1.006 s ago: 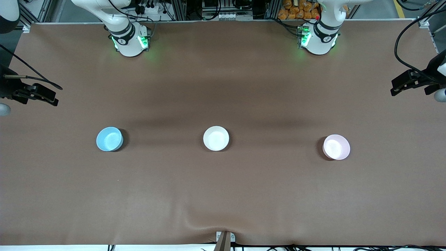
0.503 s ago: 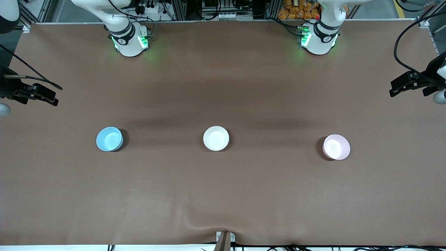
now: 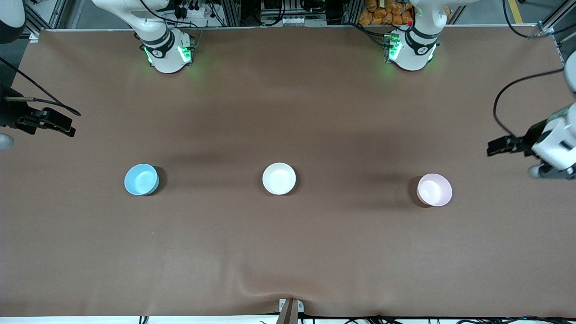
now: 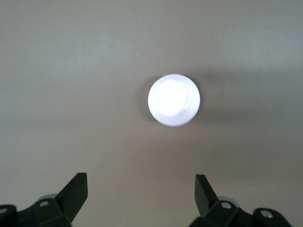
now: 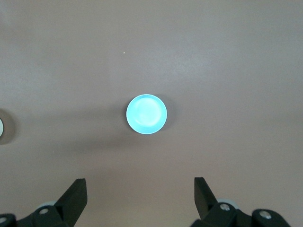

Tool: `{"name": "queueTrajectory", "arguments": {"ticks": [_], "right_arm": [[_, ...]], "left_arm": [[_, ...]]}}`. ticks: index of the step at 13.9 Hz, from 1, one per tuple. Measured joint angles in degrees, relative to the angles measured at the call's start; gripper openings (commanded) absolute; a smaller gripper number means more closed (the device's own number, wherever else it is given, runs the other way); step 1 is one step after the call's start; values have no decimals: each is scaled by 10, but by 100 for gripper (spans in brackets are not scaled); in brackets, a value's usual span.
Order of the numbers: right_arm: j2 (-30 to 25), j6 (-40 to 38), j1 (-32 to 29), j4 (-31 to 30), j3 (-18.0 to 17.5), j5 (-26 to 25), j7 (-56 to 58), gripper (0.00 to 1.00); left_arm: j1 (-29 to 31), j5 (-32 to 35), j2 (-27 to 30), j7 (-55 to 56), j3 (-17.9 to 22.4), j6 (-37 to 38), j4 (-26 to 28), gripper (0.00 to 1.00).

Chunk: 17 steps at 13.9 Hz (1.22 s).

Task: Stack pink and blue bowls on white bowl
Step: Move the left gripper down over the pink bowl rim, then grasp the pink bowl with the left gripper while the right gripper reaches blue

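Note:
The blue bowl, white bowl and pink bowl stand apart in a row on the brown table, white in the middle. My left gripper is open and empty, high over the table at the left arm's end. The pink bowl lies ahead of it, looking washed-out white. Its hand shows at the front view's edge. My right gripper is open and empty, high over the right arm's end. The blue bowl lies ahead of it, and the white bowl's rim shows at that view's edge.
The brown cloth covers the whole table, with a small wrinkle at its edge nearest the front camera. The two arm bases stand along the edge farthest from the front camera. A cable loops from the left arm's hand.
The left arm's hand has moved over the table toward the pink bowl. The right arm and all three bowls have not moved.

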<state>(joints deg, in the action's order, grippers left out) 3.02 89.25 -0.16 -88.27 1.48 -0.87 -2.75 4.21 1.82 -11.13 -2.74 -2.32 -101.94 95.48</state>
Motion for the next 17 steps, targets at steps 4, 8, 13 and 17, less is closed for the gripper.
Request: {"name": "queueTrajectory", "arguments": {"ticks": [4, 8, 13, 17], "right_arm": [[0, 0, 0, 0, 0, 0, 0, 100], [0, 0, 0, -1, 0, 0, 0, 100], [0, 0, 0, -1, 0, 0, 0, 100], [8, 17, -4, -17, 1, 0, 0, 100]], "left_arm": [[5, 0, -9, -4, 0, -140, 106, 100], [9, 0, -60, -11, 0, -224, 135, 98], [29, 0, -137, -41, 0, -348, 165, 78], [30, 0, -148, -42, -2, -379, 182, 58]]}}
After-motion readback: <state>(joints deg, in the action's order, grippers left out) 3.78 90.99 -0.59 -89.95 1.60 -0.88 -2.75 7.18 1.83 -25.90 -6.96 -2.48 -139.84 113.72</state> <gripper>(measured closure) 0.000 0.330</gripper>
